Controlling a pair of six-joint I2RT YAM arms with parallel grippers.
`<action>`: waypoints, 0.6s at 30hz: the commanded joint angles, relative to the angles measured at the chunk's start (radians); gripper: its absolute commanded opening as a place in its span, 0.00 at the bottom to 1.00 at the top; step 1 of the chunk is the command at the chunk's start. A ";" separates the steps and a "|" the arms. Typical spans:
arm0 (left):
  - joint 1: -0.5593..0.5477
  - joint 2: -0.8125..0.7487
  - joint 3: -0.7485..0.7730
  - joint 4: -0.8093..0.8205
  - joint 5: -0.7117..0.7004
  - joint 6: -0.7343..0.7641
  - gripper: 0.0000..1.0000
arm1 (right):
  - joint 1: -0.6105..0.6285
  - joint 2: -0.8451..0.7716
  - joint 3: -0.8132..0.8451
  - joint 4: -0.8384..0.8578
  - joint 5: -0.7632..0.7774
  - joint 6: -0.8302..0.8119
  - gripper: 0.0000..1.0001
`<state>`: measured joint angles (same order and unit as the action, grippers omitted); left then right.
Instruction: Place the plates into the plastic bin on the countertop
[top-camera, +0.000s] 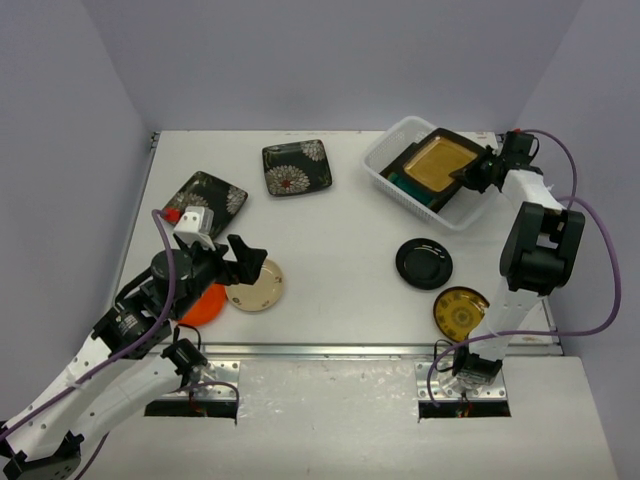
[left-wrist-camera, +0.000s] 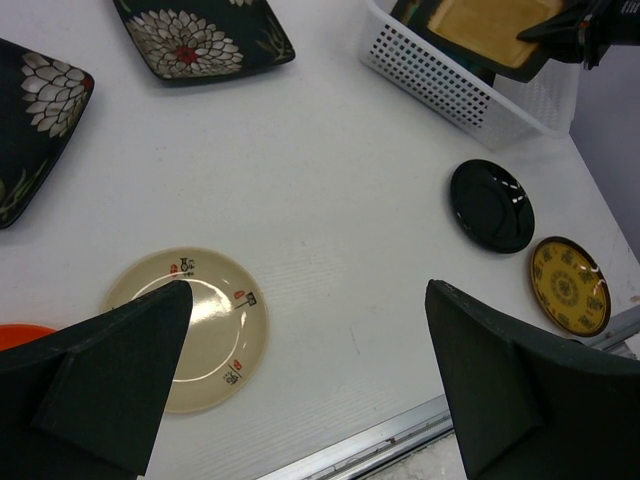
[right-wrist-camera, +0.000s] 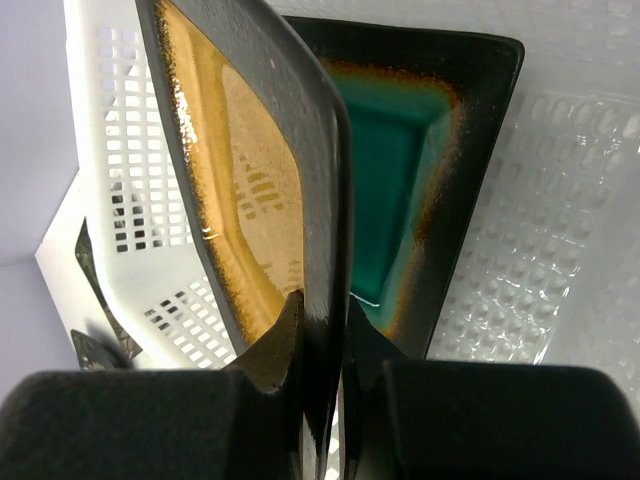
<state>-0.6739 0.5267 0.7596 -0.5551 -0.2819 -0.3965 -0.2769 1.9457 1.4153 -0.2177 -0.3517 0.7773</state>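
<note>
Right gripper (right-wrist-camera: 322, 325), nearly closed, clamps the amber plate (right-wrist-camera: 240, 190) by its rim over the bin (right-wrist-camera: 120, 150).
Risk: released this tilted, it may strike and chip the teal plate (right-wrist-camera: 395, 170) just past the fingertips.

Plain white across the worktop (top-camera: 340, 230); milky white, gridded with slots, on the bin (top-camera: 388, 142). Shows amber ringed by speckled dark brown on the amber plate (top-camera: 441, 163), teal edged in rust inside black on the teal plate (right-wrist-camera: 395, 190). White, red-hearted flowers over black on the far floral plate (top-camera: 296, 167), white ones without red hearts on the left floral plate (top-camera: 210, 193). Tiny red and black marks on the cream plate (top-camera: 258, 288); flat colour on the orange plate (top-camera: 205, 305); gloss on the black plate (top-camera: 424, 263); yellow ornament, dark rim, on the yellow-patterned plate (top-camera: 460, 312).
</note>
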 joint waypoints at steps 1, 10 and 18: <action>-0.003 -0.012 -0.003 0.051 0.010 0.015 1.00 | 0.007 -0.041 0.005 0.178 -0.069 0.000 0.00; -0.004 -0.022 -0.005 0.053 0.010 0.015 1.00 | 0.005 -0.022 0.004 0.182 -0.057 0.016 0.00; -0.004 -0.013 -0.005 0.057 0.021 0.018 1.00 | 0.005 0.032 0.039 0.087 -0.063 0.045 0.21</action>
<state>-0.6746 0.5101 0.7533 -0.5484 -0.2742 -0.3962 -0.2768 1.9789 1.3785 -0.1744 -0.3675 0.7878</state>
